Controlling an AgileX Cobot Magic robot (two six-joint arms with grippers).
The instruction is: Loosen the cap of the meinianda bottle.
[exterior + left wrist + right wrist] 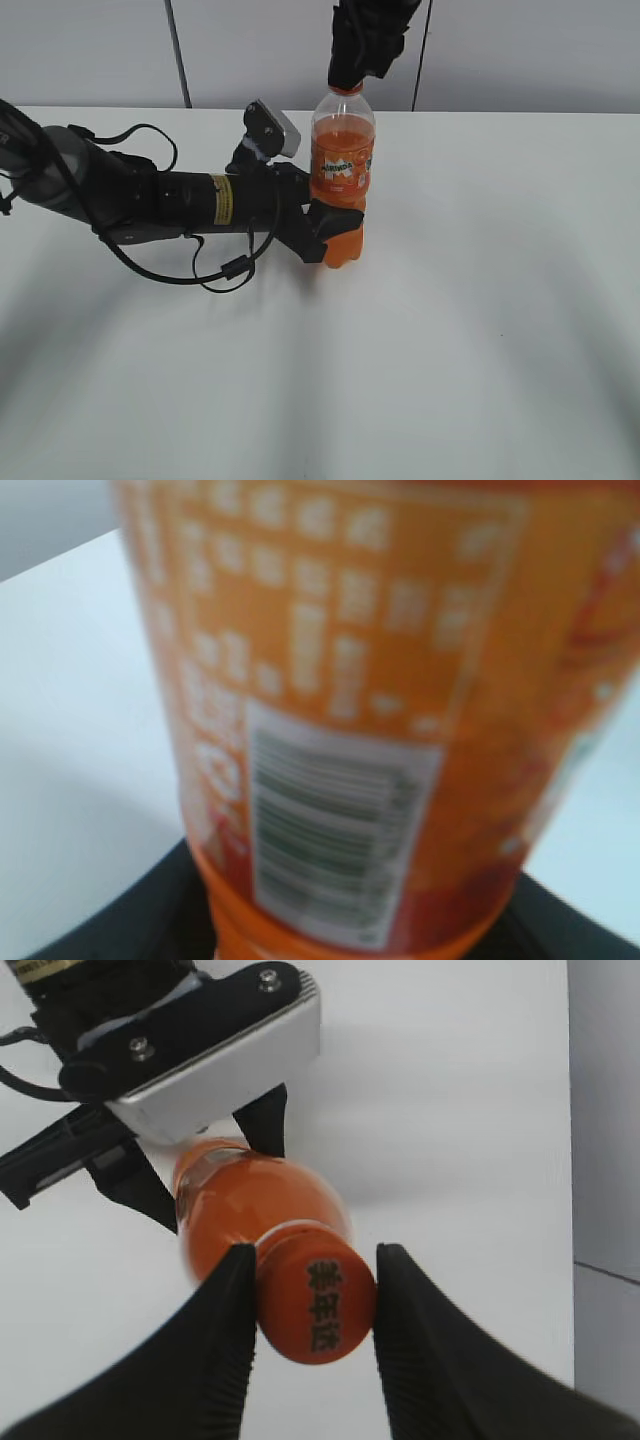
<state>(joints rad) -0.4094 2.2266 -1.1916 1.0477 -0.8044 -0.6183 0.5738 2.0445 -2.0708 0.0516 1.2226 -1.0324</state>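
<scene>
The meinianda bottle [342, 150] stands upright on the white table, with orange drink inside and an orange-and-green label. My left gripper [335, 228] reaches in from the left and is shut on the bottle's lower body. In the left wrist view the blurred label and barcode [340, 780] fill the frame. My right gripper [347, 78] comes down from above and is shut on the orange cap [316, 1305]. Both black fingers touch the cap's sides. In the exterior view the fingers hide most of the cap.
The white table [480, 300] stretches around the bottle. The left arm and its cables [150, 200] lie across the left half. A grey wall [520, 50] runs behind the far edge. The left wrist camera housing [220, 1060] shows just to the left of the bottle.
</scene>
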